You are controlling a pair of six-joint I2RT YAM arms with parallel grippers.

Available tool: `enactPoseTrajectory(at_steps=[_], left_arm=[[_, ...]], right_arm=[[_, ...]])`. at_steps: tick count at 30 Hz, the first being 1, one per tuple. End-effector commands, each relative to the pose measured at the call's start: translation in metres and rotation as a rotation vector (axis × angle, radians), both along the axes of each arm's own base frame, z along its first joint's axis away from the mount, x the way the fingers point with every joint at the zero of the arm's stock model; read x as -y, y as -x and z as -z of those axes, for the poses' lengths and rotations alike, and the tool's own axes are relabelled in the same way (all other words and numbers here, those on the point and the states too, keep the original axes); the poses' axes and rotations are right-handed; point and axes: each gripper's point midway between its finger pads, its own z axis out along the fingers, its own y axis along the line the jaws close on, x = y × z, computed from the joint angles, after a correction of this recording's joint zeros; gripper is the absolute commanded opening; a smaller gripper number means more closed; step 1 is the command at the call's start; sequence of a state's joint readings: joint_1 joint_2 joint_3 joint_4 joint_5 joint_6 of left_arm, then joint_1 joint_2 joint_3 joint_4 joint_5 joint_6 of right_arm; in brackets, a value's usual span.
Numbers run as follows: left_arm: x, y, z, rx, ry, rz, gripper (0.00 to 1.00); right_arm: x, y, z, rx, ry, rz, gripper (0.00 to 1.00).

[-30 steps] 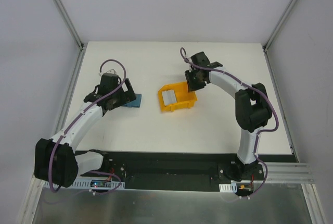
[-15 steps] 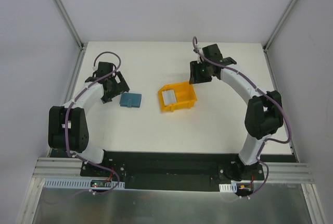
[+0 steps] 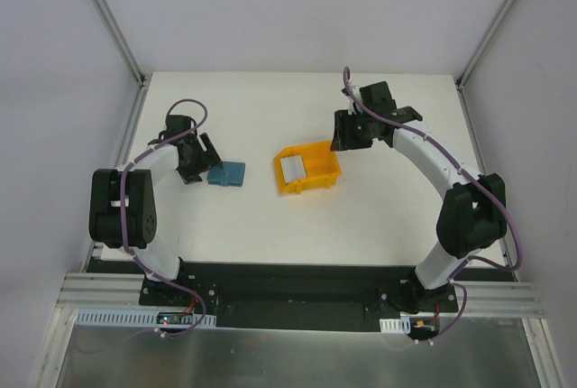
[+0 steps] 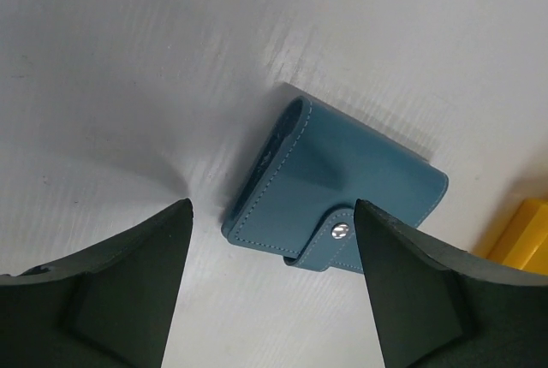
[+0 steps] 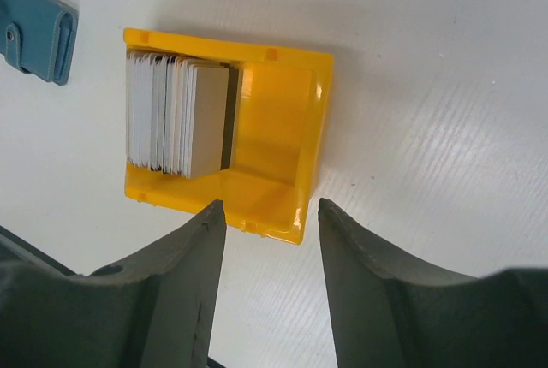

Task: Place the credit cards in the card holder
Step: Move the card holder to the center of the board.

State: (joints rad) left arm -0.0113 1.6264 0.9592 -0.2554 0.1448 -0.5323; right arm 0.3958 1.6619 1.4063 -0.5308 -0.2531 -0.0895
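Your left tool hangs low over the left side of the counter. Its two fingers stand apart with nothing clamped between them. The card holder lies flat on the counter just beyond those fingers, folded shut, with its snap tab fastened and facing up. You cannot tell from the wrist view whether the fingers touch it. From above, you see it between the left tool and the yellow bin, just beside the tool and apart from the bin.

Your right tool hovers near the bin's far right corner, its fingers also apart and holding nothing. The credit cards stand on edge in a tight stack inside the bin. They fill one end of it, and the other end shows bare yellow plastic. All the cards you can see sit in the bin, apart from the closed card holder.
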Motion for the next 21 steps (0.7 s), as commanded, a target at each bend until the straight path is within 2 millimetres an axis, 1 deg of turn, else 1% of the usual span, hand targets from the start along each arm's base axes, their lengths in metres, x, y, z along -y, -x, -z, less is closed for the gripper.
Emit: enactPoseTrajectory(at_steps=[1, 4, 5, 6, 7, 10, 13, 15, 18, 19, 21], left_arm=[[0.007, 0.006, 0.014, -0.015, 0.047, 0.015, 0.75], [0.011, 0.007, 0.021, -0.013, 0.070, 0.017, 0.73], [0.013, 0.007, 0.023, -0.016, 0.078, 0.018, 0.69], [0.014, 0.008, 0.025, -0.015, 0.089, 0.021, 0.63], [0.009, 0.007, 0.026, -0.012, 0.101, 0.001, 0.59], [0.013, 0.009, 0.028, -0.012, 0.124, -0.003, 0.41], [0.015, 0.011, 0.028, -0.013, 0.140, -0.006, 0.29], [0.015, 0.011, 0.026, -0.007, 0.143, -0.004, 0.23], [0.018, 0.013, 0.022, 0.003, 0.157, 0.016, 0.03], [0.020, 0.013, 0.018, 0.011, 0.166, 0.022, 0.00], [0.023, 0.016, 0.013, 0.023, 0.183, 0.032, 0.00]], right_arm=[[0.001, 0.008, -0.016, 0.014, -0.043, 0.000, 0.50], [0.001, 0.009, -0.015, 0.010, -0.050, 0.003, 0.50], [0.002, 0.010, -0.014, 0.005, -0.051, 0.005, 0.50], [0.002, 0.011, -0.014, 0.004, -0.053, 0.004, 0.50], [0.002, 0.011, -0.012, 0.002, -0.053, 0.006, 0.50], [0.003, 0.014, -0.011, -0.001, -0.052, 0.006, 0.50], [0.002, 0.016, -0.007, -0.012, -0.058, 0.006, 0.50], [0.002, 0.017, -0.005, -0.020, -0.064, 0.009, 0.50], [0.000, 0.020, -0.004, -0.024, -0.072, 0.007, 0.50], [0.001, 0.021, -0.003, -0.030, -0.073, 0.010, 0.50], [0.001, 0.024, -0.004, -0.032, -0.079, 0.007, 0.50]])
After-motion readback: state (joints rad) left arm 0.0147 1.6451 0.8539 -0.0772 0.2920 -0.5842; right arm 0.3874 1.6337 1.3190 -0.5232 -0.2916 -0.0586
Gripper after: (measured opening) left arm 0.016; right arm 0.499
